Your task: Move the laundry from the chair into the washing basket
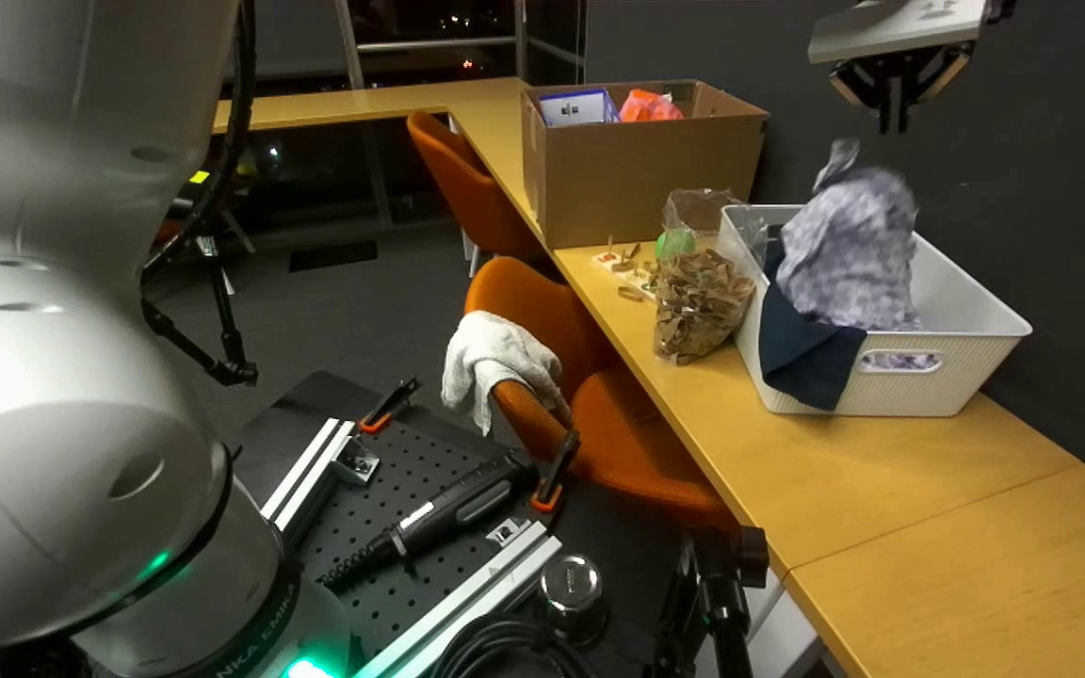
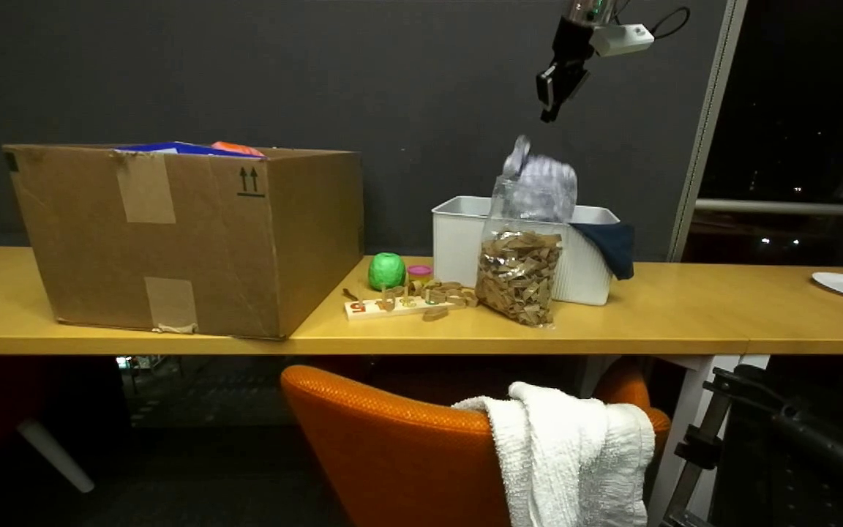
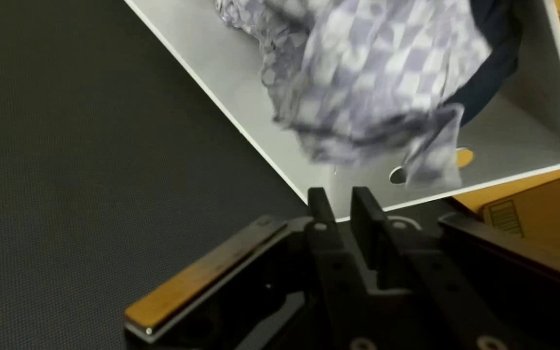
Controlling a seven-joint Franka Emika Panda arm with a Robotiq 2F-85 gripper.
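My gripper (image 1: 893,124) is above the white washing basket (image 1: 985,367), with a narrow gap between its fingers and nothing held. It also shows in an exterior view (image 2: 549,113) and the wrist view (image 3: 338,190). A purple-and-white checked cloth (image 1: 849,245) is bunched below the fingertips, apart from them, partly inside the basket and blurred; it also shows in the wrist view (image 3: 377,68). A dark blue cloth (image 1: 801,353) hangs over the basket's rim. A white towel (image 2: 568,454) is draped over the back of the orange chair (image 2: 399,454).
A clear bag of brown paper strips (image 1: 698,301) stands against the basket. A large cardboard box (image 1: 646,184), a green ball (image 2: 386,271) and a wooden number toy (image 2: 392,306) are on the table (image 1: 882,499). A dark wall (image 3: 90,146) is close behind the basket.
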